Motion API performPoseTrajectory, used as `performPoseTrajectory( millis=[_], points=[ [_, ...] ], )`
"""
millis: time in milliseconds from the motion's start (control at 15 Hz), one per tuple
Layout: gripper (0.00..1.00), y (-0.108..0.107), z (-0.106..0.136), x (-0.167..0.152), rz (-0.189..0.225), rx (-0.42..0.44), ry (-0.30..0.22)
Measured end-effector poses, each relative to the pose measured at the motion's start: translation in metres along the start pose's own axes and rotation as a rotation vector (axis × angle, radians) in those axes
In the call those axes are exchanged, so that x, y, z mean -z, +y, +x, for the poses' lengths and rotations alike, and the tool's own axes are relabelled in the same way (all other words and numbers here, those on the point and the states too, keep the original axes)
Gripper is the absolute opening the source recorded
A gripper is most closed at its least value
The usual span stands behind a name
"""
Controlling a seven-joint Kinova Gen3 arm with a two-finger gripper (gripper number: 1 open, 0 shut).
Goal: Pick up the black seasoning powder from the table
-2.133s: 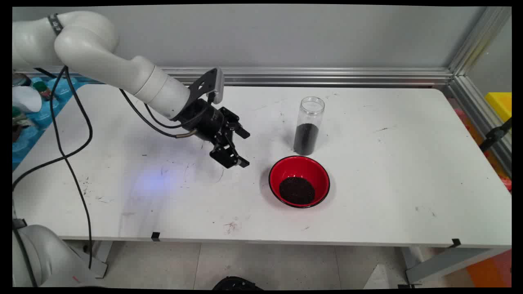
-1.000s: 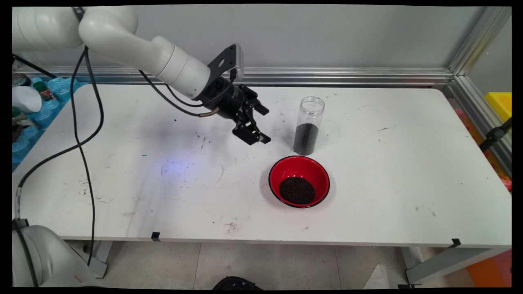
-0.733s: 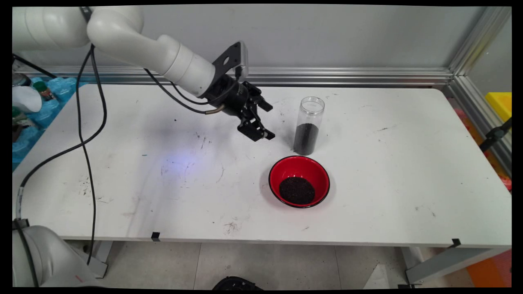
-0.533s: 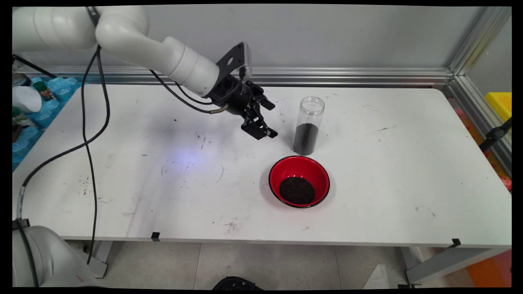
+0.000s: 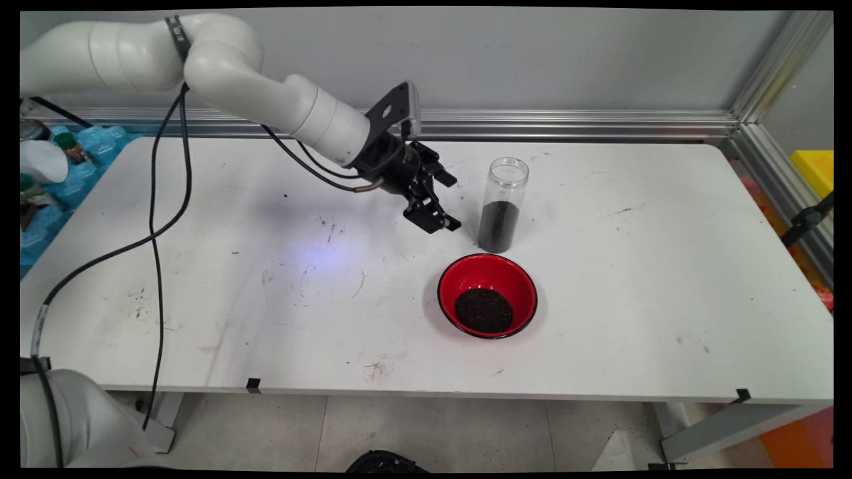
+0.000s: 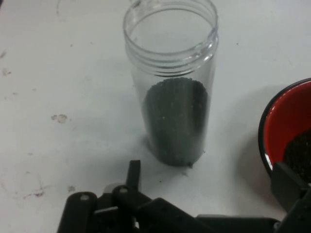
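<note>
Fingers spread wide, just left of the upright jar, not touching; red bowl nearby.

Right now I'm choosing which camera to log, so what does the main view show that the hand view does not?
Only the main view shows the whole white table, the white arm with its black cables, the wall rail, and the entire red bowl. Only the hand view shows the clear jar's threaded open mouth up close. Both show the jar, upright and about half full of dark grains, the bowl beside it, and the open gripper short of the jar.
</note>
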Motion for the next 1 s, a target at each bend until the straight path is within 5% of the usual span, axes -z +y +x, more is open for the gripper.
performPoseTrajectory(
  millis=[1000],
  points=[
    [1.0,-0.004,-0.012,-0.033,-0.028,-0.004,0.024]
  ],
)
